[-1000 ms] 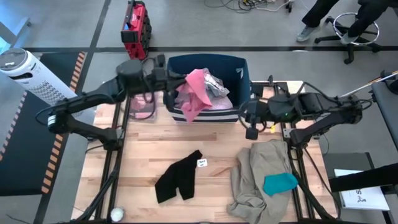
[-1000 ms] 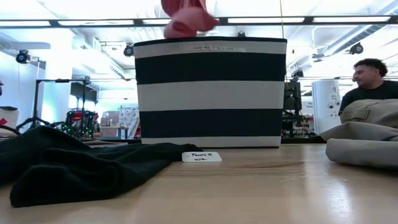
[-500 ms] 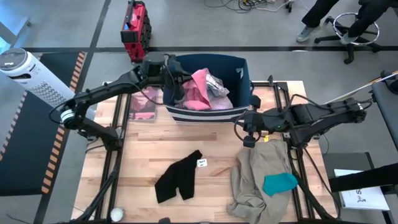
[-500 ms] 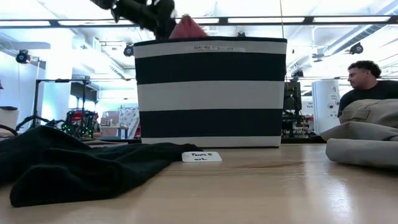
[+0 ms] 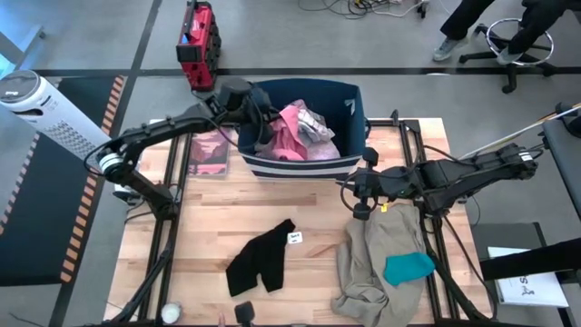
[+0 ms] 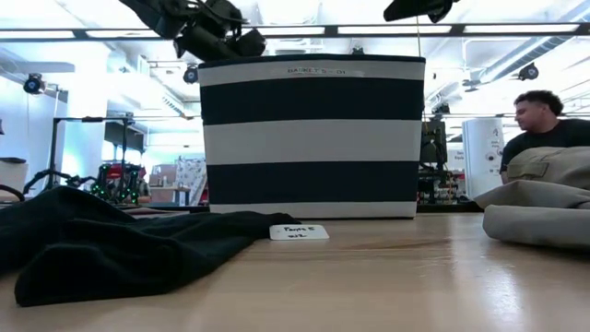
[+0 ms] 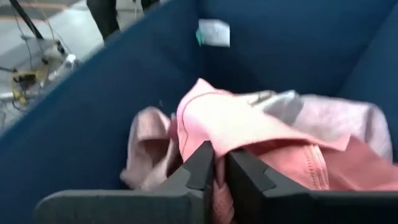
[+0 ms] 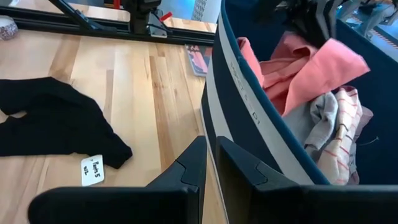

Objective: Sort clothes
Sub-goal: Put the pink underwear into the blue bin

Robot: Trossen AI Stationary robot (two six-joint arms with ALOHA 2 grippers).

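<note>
At the table's near edge lie the khaki piece (image 5: 377,259) with the teal piece (image 5: 408,267) on top of it, and to their left the black piece (image 5: 260,258) beside a small label (image 5: 295,238). Farther in, the right gripper (image 5: 361,195) hovers just before the bin (image 5: 352,113), its fingers pressed together and empty. The striped navy bin holds a heap: the pink piece (image 7: 249,127) on top, with pale pink and grey fabric under it. The left gripper (image 5: 260,123) reaches into the bin, its fingers (image 7: 200,167) nearly together at the pink piece's edge; whether they pinch it I cannot tell.
</note>
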